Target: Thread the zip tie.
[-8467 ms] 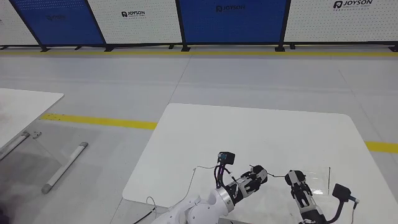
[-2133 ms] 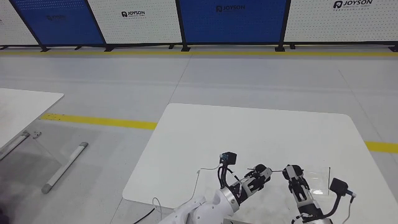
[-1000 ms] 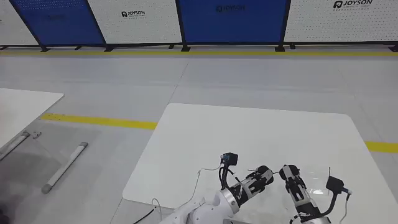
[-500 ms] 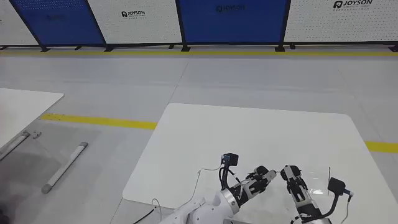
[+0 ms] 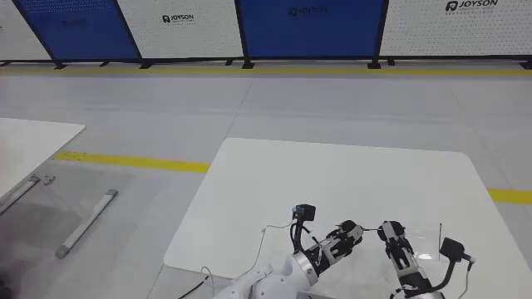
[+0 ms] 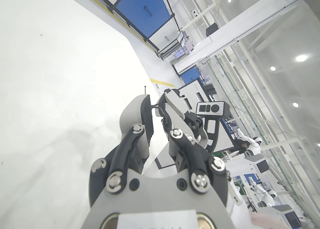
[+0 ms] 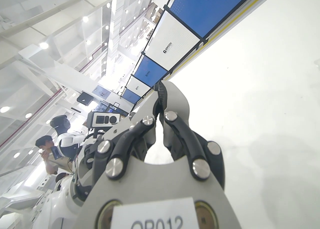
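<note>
Facing tip-to-tip over the desk's (image 5: pixel 332 174) near edge: right tool (image 7: pixel 160 86) pinched shut, left tool (image 6: pixel 158 94) slightly parted, zip tie (image 6: pixel 155 107) running left-right across its gap.

**Robot test floor in a factory hall**

Blue and white perforated partition panels (image 5: pixel 312 12) fence the far side. A yellow line (image 5: pixel 129 161) marks the grey floor (image 5: pixel 166 108). White steel roof beams (image 6: pixel 250 18) run beside spotlights (image 6: pixel 301 58), and monitors (image 6: pixel 263 166) stand at other workstations.

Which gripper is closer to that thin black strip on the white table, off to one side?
Right. The right gripper sits just beside the thin black strip; the left gripper is farther off, on the right gripper's other side.
</note>
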{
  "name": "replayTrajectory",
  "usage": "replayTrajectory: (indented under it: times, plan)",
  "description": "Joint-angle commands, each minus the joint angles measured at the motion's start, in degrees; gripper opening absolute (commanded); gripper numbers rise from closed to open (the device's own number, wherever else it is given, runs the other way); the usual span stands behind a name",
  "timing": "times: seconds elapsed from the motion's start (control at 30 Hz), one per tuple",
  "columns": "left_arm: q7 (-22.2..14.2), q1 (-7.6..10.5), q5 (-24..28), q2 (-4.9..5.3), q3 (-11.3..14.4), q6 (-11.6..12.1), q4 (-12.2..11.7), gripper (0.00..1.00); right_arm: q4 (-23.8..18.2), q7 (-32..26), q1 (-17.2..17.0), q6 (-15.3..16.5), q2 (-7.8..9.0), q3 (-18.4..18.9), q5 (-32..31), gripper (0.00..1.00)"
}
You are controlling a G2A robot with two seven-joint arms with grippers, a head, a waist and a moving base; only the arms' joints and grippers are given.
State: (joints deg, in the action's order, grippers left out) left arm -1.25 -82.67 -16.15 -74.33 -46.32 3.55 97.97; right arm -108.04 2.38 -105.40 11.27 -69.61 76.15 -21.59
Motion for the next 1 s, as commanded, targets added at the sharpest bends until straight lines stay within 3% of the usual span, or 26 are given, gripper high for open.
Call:
replayTrajectory:
  times: [0.0,0.1,0.87,0.9,0.97]
  plan:
    - [-0.12,0.05,0.01,-0.02,0.05,-0.06,-0.05,0.09,-0.06,-0.15,0.02,0.14,-0.03,-0.13,-0.11,0.00]
    - [-0.11,0.09,0.00,-0.05,0.06,-0.11,-0.08,0.00,-0.08,-0.24,0.07,0.19,-0.08,-0.20,-0.29,0.00]
    - [-0.57,0.37,-0.73,-0.23,0.75,0.25,0.10,0.00,-0.60,-1.10,0.32,-0.65,-0.40,-0.42,-1.64,0.00]
    - [-0.90,0.46,-0.70,-0.22,0.72,0.09,0.03,0.15,-0.71,-0.96,0.25,-0.80,-0.41,-0.31,-1.72,0.00]
    - [-0.96,0.48,-0.69,-0.21,0.65,0.03,0.04,0.31,-0.88,-0.80,0.11,-0.99,-0.43,-0.19,-1.86,0.00]
